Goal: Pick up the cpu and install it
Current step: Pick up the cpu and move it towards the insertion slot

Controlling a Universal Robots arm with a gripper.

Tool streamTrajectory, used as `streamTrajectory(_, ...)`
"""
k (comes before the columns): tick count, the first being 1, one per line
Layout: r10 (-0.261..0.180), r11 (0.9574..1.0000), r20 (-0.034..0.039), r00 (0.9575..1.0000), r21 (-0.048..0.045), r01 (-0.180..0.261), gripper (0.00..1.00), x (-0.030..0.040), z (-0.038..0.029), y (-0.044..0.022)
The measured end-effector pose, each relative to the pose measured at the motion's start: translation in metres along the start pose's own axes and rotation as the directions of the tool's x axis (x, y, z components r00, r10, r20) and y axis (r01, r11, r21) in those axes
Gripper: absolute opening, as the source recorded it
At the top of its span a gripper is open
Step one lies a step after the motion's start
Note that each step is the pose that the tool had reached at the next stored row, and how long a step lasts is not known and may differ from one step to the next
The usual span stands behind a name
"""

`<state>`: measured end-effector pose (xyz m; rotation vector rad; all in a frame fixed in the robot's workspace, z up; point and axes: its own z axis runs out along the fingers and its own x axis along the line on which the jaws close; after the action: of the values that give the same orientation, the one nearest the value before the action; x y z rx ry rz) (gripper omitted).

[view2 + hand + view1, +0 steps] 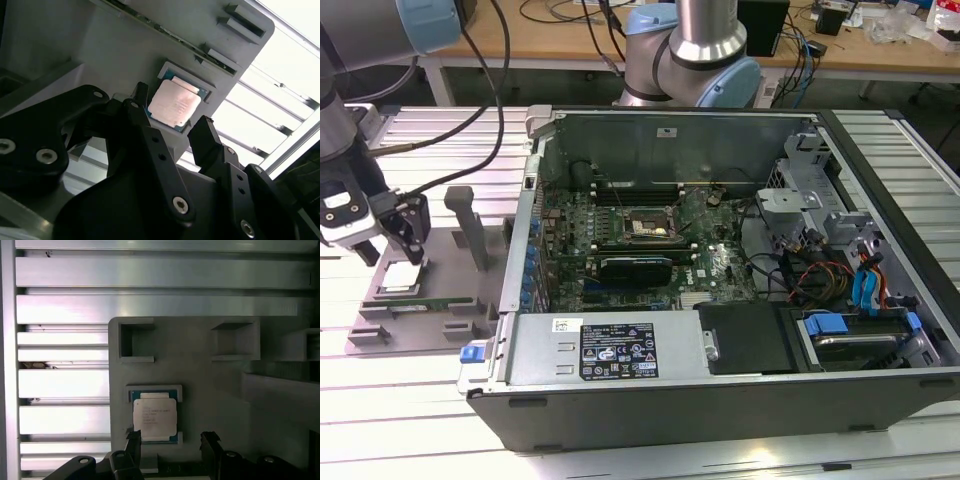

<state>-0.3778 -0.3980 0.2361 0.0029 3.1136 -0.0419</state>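
The cpu (404, 279) (175, 104) (154, 415) is a small square chip with a silvery top plate. It lies flat in a recess of a grey fixture plate (440, 325) at the exterior view's left, outside the computer case. My gripper (392, 245) (172, 119) (171, 441) hangs just above it, open. Its two black fingers (133, 441) stand apart on either side of one edge of the chip, with nothing between them. The dark square socket (648, 227) sits on the motherboard inside the open case.
The open computer case (720, 350) takes up the middle and the exterior view's right, with a long black expansion card (635, 268) below the socket, plus cables and drive bays. A grey upright post (470, 225) rises from the fixture plate. Ribbed aluminium table slats (60, 385) surround the plate.
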Motion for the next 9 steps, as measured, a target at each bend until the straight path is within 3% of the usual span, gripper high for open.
streamTrajectory(9, 0.000, 1.0000, -0.0001, 1.0000, 0.0001, 0.000, 0.60, 0.0001, 0.0055, 0.0001)
